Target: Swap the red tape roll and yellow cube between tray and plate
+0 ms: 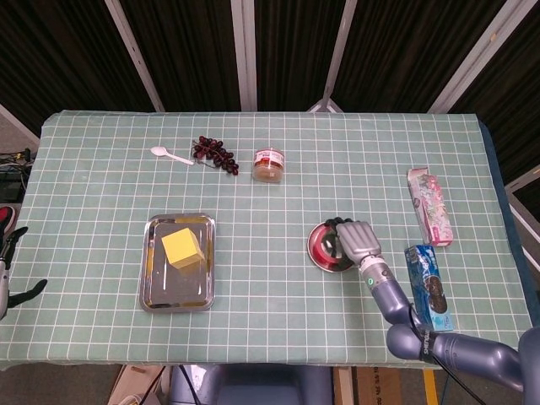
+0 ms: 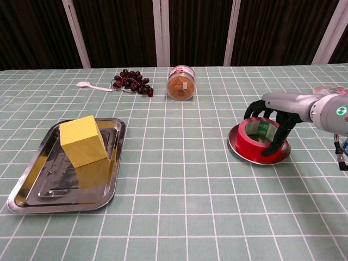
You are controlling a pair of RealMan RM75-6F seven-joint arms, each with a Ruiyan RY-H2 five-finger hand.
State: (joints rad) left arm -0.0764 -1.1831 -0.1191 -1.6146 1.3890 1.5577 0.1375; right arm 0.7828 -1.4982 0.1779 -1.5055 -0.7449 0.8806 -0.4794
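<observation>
Head view first: my right hand (image 1: pixel 358 240) reaches in from the lower right, forearm angled up toward the plate (image 1: pixel 316 255), back of the hand facing up. My fingers (image 1: pixel 340 226) curl down over the red tape roll (image 1: pixel 325 246), which lies on the plate right of centre on the bench (image 1: pixel 270 312). The yellow cube (image 1: pixel 182 248) sits in the tray (image 1: pixel 160 295), well apart to the left. My left hand (image 1: pixel 8 270) hangs at the far left edge, off the bench, holding nothing, thumb and fingers apart.

Chest view: my right hand (image 2: pixel 278 106) arches over the roll (image 2: pixel 255 142); fingers (image 2: pixel 276 140) wrap its near and far sides, touching it. The roll rests on the plate (image 2: pixel 239 150). The cube (image 2: pixel 82 140) sits flat in the tray (image 2: pixel 32 193).
</observation>
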